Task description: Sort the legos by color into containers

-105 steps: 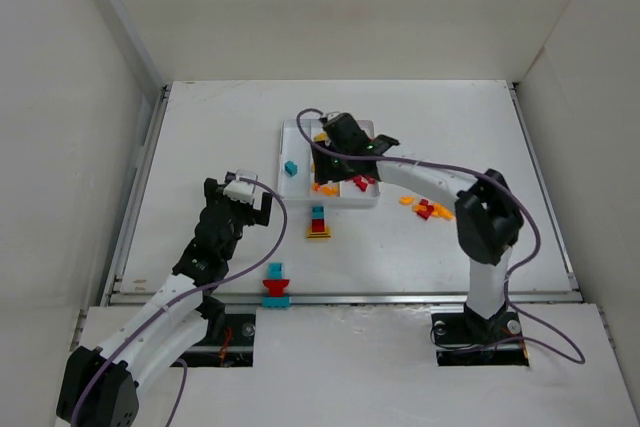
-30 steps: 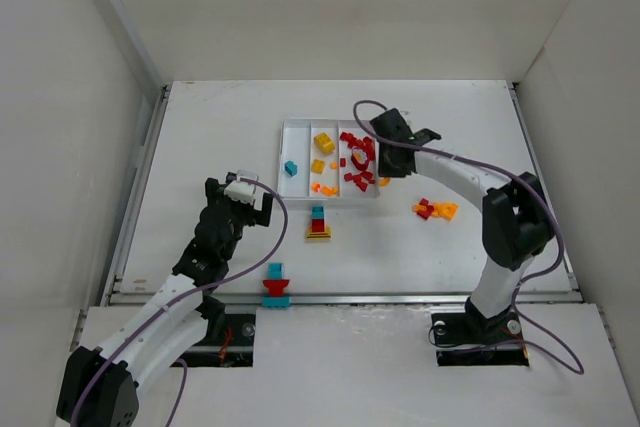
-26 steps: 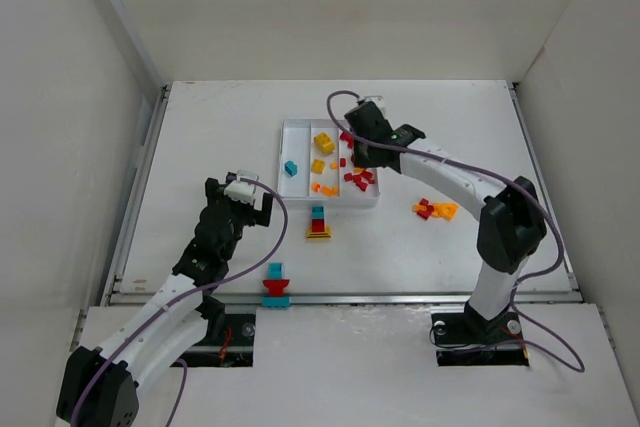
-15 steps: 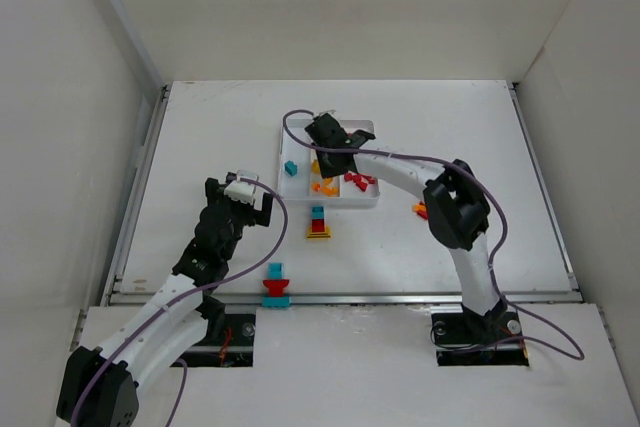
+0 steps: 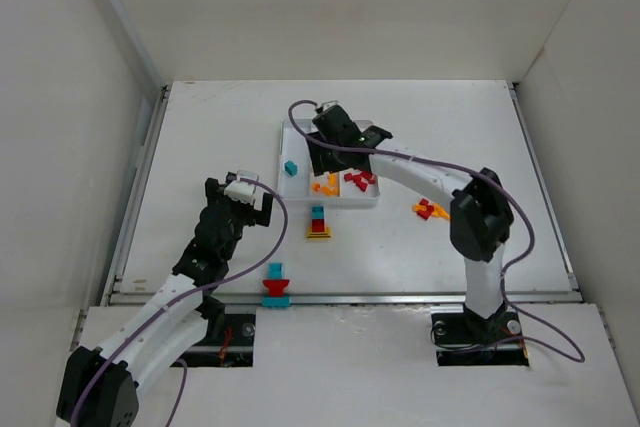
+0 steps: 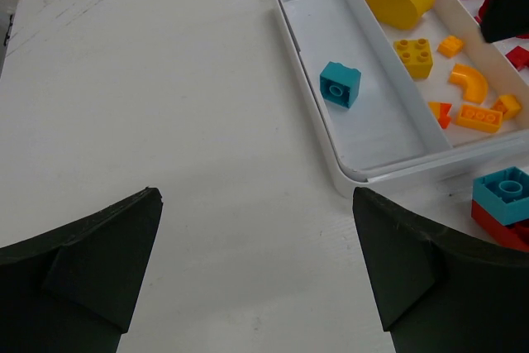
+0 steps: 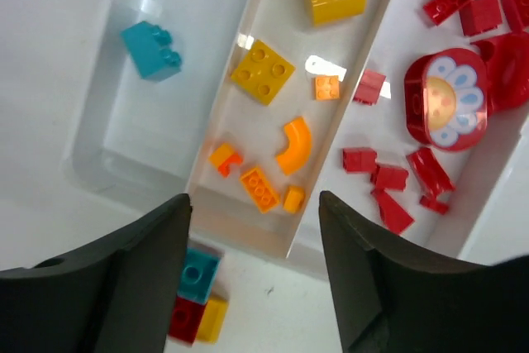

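The white tray (image 5: 345, 204) has three compartments. The left one holds one teal brick (image 5: 290, 167), the middle one yellow and orange bricks (image 7: 263, 72), the right one red bricks (image 7: 388, 178) and a red flower piece (image 7: 446, 98). My right gripper (image 5: 322, 157) hovers open and empty over the tray's near middle part (image 7: 252, 274). My left gripper (image 5: 240, 202) is open and empty over bare table left of the tray (image 6: 256, 270). A teal-red-yellow clump (image 5: 318, 224) lies just in front of the tray. It also shows in both wrist views (image 7: 195, 295) (image 6: 504, 196).
A second clump of teal and red bricks (image 5: 276, 285) sits at the table's near edge. Loose red and orange bricks (image 5: 430, 210) lie right of the tray. White walls stand round the table. The right arm's cable loops over the tray.
My right gripper swung from the tray's right edge leftward across the tray and now hangs over its middle. My left arm has not moved.
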Action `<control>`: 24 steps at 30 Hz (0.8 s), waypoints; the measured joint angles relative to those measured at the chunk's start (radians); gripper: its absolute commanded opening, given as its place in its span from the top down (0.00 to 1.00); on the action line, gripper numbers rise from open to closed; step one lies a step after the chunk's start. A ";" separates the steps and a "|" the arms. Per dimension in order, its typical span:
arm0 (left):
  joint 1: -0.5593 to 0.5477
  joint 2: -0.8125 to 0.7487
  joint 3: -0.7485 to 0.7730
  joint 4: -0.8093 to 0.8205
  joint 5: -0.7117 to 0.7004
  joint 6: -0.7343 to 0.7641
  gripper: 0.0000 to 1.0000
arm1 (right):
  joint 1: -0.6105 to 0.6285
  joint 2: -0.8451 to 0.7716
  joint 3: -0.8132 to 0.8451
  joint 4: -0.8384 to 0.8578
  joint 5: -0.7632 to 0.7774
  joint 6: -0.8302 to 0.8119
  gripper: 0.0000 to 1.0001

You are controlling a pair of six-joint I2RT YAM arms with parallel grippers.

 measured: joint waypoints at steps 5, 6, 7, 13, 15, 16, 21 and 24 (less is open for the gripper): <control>0.000 0.000 0.000 0.001 -0.009 0.000 0.00 | 0.039 -0.220 -0.134 0.011 0.018 0.130 0.23; 0.000 0.000 0.000 0.001 -0.012 0.000 0.00 | 0.051 -0.259 -0.162 0.011 0.018 0.162 0.23; 0.000 0.000 0.000 0.001 -0.015 0.000 0.00 | 0.064 -0.289 -0.183 0.008 0.018 0.192 0.23; 0.000 -0.024 0.000 0.003 -0.021 0.000 0.00 | 0.136 -0.238 -0.222 0.002 0.015 0.313 0.26; 0.006 -0.034 0.000 0.008 -0.021 0.000 0.00 | 0.150 -0.189 -0.228 -0.006 0.014 0.333 0.26; 0.010 -0.038 0.000 0.012 -0.021 0.000 0.00 | 0.154 -0.169 -0.229 -0.012 0.014 0.341 0.26; 0.018 -0.041 -0.001 0.019 -0.024 0.000 0.00 | 0.158 -0.123 -0.223 -0.017 0.041 0.368 0.29; 0.018 -0.041 -0.001 0.019 -0.023 0.000 0.00 | 0.157 -0.082 -0.179 -0.015 0.058 0.377 0.32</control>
